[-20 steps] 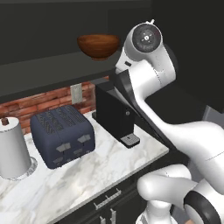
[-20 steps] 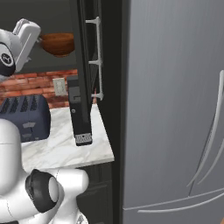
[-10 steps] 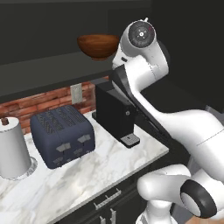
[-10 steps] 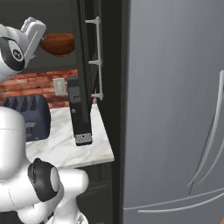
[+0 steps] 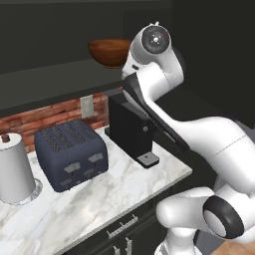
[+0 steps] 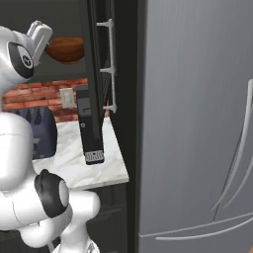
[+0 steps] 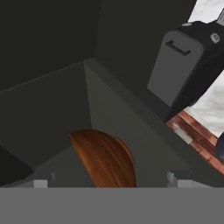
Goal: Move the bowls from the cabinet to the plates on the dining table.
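One reddish-brown wooden bowl (image 5: 108, 52) stands on the dark shelf of the cabinet (image 5: 45, 87), above the counter. In the right base view the same bowl (image 6: 66, 49) sits just right of my raised white hand (image 6: 39, 33). In the hand view the bowl (image 7: 105, 155) lies low and centred, seen from its side. My gripper (image 7: 109, 182) is open, its two fingertips (image 7: 41, 183) spread wide on either side of the bowl and short of it, holding nothing. The plates and the dining table are out of view.
Below the shelf, a marble counter (image 5: 124, 194) carries a dark blue toaster (image 5: 72, 154), a black coffee machine (image 5: 130, 127) and a paper towel roll (image 5: 15, 169). The cabinet door (image 6: 96, 59) stands open with silver handles (image 6: 111, 64). A steel fridge (image 6: 197, 123) fills the right.
The arm's upper joints have shifted slightly up and toward the shelf, bringing the hand closer to the bowl. The bowl has not moved and the jaws stay open.
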Tool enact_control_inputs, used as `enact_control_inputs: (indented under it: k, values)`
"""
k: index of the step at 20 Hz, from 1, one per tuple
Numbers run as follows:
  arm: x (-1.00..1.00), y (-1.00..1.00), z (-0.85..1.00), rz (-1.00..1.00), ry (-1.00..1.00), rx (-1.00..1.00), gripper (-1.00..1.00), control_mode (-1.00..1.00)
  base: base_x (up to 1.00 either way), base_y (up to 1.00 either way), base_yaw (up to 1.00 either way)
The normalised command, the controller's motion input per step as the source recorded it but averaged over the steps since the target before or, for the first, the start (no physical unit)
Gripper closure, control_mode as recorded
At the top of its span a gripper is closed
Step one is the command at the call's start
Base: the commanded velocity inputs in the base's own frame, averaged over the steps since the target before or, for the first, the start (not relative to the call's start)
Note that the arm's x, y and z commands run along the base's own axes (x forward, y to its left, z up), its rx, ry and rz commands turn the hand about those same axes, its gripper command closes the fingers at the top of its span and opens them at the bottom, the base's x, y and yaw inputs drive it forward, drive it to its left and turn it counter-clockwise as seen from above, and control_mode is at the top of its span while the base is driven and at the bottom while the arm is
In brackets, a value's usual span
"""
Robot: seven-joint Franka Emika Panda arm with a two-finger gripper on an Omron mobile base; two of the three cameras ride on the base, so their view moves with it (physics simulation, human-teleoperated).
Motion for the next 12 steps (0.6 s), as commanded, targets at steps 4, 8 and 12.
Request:
enact_control_inputs:
  k: [4, 8, 12]
  values:
    - [0.29, 0.05, -0.05, 0.02, 0.00, -0.03, -1.00, -1.00, 0.00, 0.00, 0.00]
    - [0.37, 0.00, -0.03, 0.00, 0.00, -0.08, -1.00, -1.00, 0.00, 0.00, 0.00]
    - [0.42, 0.00, -0.09, 0.00, 0.00, -0.08, -1.00, -1.00, 0.00, 0.00, 0.00]
